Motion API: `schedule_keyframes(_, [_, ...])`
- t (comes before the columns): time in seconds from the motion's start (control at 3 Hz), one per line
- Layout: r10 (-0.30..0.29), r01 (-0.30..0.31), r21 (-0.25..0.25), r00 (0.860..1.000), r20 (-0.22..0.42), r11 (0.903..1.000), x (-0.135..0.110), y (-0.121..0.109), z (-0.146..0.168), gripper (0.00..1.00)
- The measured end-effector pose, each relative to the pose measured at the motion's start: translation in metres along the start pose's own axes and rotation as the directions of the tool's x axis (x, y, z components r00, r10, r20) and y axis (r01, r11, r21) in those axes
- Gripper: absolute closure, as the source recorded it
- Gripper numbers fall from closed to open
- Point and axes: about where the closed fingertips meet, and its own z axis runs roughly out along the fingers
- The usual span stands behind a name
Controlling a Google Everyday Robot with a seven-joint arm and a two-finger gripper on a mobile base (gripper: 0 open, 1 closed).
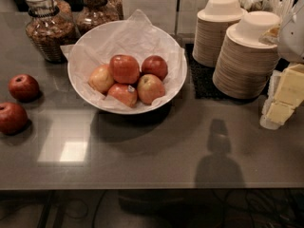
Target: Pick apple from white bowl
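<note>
The white bowl [85, 46], wide and lined with crinkled white paper, stands on the grey counter at centre left. It holds several red and yellow apples [124, 68] piled in its middle. My gripper [283, 101], white and pale yellow, hangs at the right edge of the view, above the counter. It is well to the right of the bowl and touches no apple.
Two loose red apples [23, 87] [12, 118] lie on the counter left of the bowl. Two stacks of beige disposable bowls [219, 30] [247, 61] stand at the back right, close to my gripper. Glass jars [47, 30] stand behind the bowl. The counter's front edge [152, 188] runs across below.
</note>
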Motion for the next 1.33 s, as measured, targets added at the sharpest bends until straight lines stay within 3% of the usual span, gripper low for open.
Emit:
schedule_keyframes(0.33, [-0.009,0.009,0.01,1.0,0.01,0.9999,-0.004,-0.002,0.0,0.0])
schedule_keyframes(0.67, [-0.034,0.031,0.027,0.994,0.105,0.9991,-0.025,-0.013,0.007,0.0])
schedule_keyframes(1.0, [-0.109,0.104,0.038,0.98,0.164,0.9938,-0.067,-0.024,0.014,0.0])
schedule_keyframes(1.33, [-0.111,0.106,0.038,0.98,0.165,0.9936,-0.068,-0.024,0.014,0.0])
